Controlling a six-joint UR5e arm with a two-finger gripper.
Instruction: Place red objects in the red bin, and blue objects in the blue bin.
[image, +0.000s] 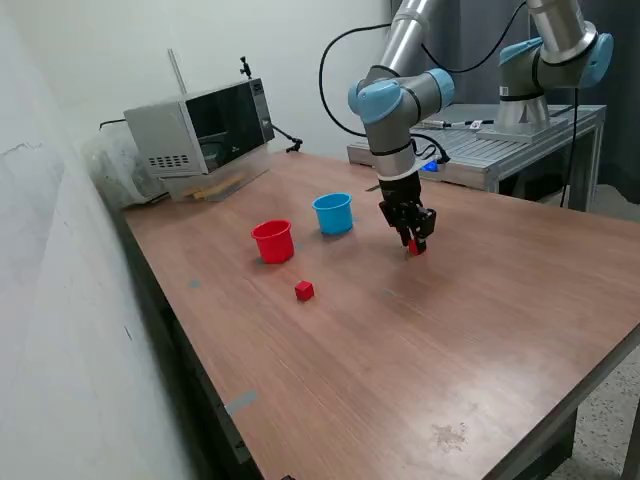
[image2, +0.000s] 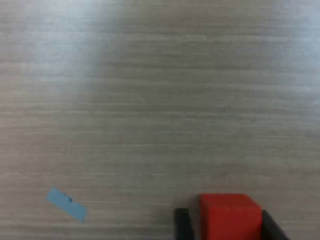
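While the arm hangs low over the table, I can see a small red cube (image2: 230, 216) clamped between the two dark fingers (image2: 183, 226) of the claw (image: 414, 243); the wrist view shows the jaws pressed against its sides, and in the exterior view the cube sits at the fingertips just above the wooden tabletop (image: 420, 340). I cannot tell whether it touches the surface. A second red cube (image: 304, 291) lies loose on the table, well apart from the claw toward the exterior view's left, and in front of the red cup (image: 273, 241). That cup stands upright, with the light-blue cup (image: 333, 213) upright just beside it on the exterior view's right; the two do not touch. The claw is near the blue cup, on its right in the exterior view. I see no dark-blue cubes from either camera. The wrist view also shows a small scrap of blue tape (image2: 66, 204) stuck flat on the wood. A microwave (image: 200, 128) sits at the table's far corner.
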